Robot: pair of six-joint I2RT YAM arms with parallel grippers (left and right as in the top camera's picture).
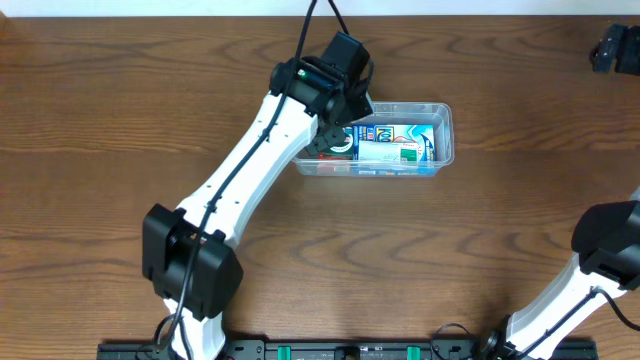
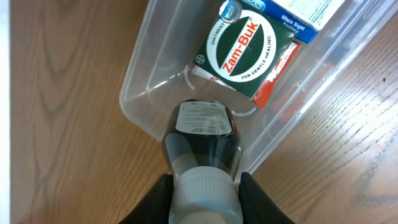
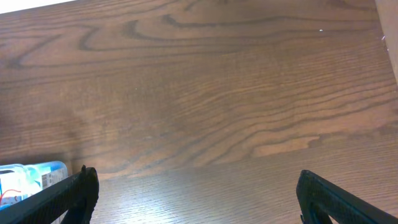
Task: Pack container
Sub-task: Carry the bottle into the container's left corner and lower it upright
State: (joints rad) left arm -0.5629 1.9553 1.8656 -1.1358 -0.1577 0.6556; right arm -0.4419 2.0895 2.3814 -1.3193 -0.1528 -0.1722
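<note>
Brown woodgrain table [image 3: 217, 81]; left hand [image 2: 205, 186] pinches dark bottle [image 2: 202, 146] over container [image 2: 140, 93] end; right hand [image 3: 196, 193] spread.

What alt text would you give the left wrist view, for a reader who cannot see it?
The left tool grips a dark bottle at its white cap, bottom pointing into one end of the clear container on a wooden table. A green Zam-Buk box lies inside, further along.
</note>
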